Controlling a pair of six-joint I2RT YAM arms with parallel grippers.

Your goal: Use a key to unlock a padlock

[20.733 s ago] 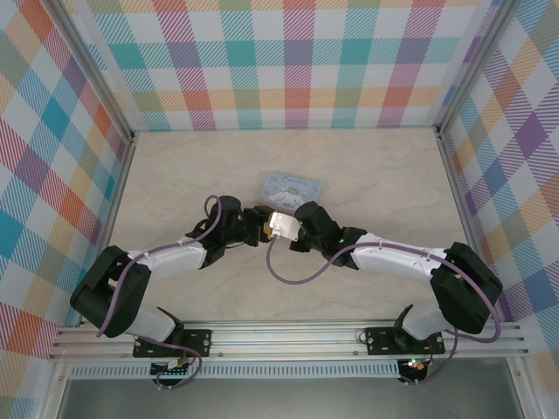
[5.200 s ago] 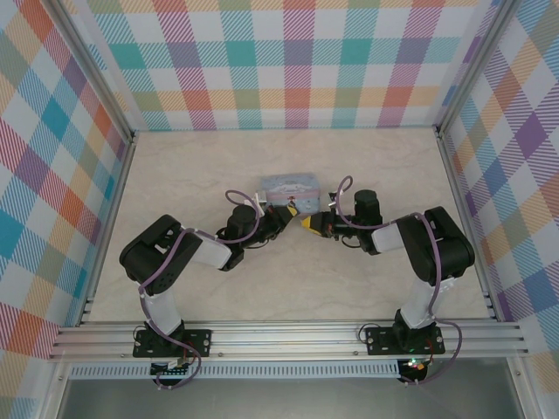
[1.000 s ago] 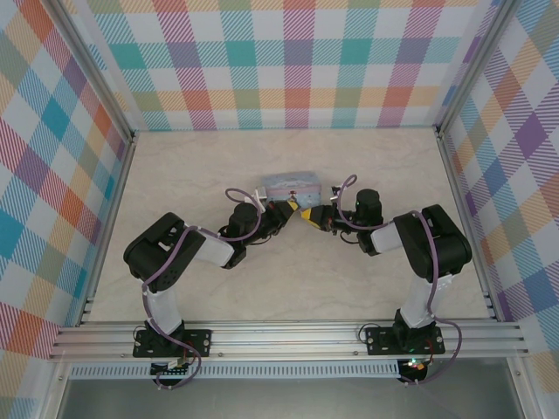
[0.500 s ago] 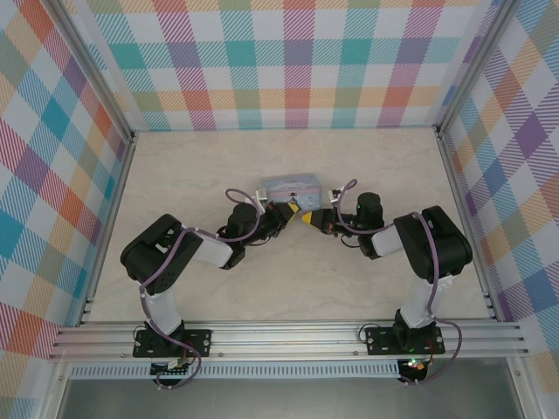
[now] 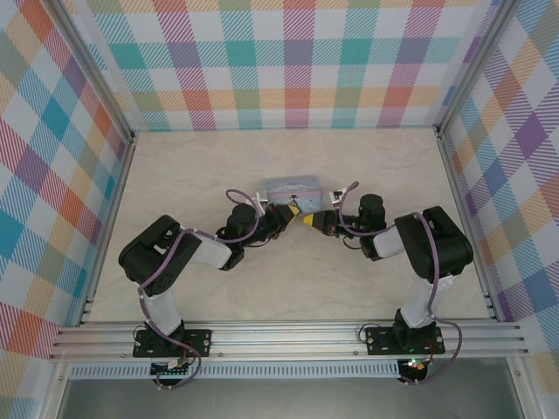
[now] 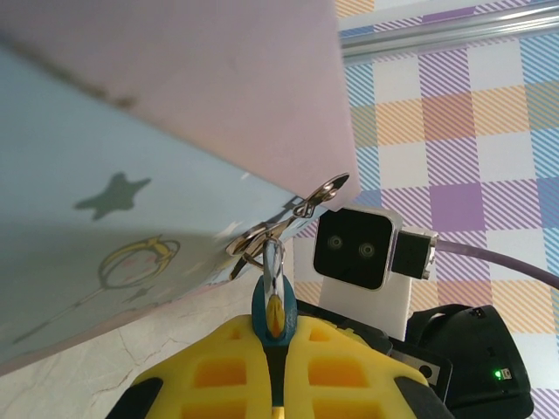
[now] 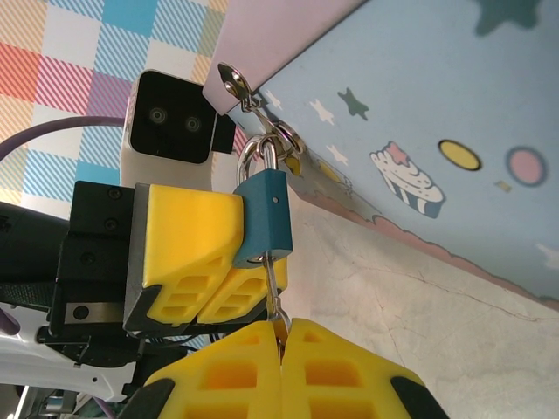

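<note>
The teal-blue padlock hangs by its silvery shackle from a ring on the front clasp of the pale blue cartoon tin. My left gripper is shut on the padlock body, and its yellow fingers show from the side in the right wrist view. The thin grey key runs from the padlock's underside down into my right gripper, which is shut on it. From above, the left gripper and right gripper meet tip to tip just in front of the tin.
The tin stands mid-table on the pale marble top, with checkered walls on three sides. Both forearms are raised over the table, the purple cables looping above them. The right wrist camera sits close behind the padlock.
Over the last second the right gripper has shifted slightly toward me and to the right with the key. The left gripper has stayed shut on the padlock by the tin.
</note>
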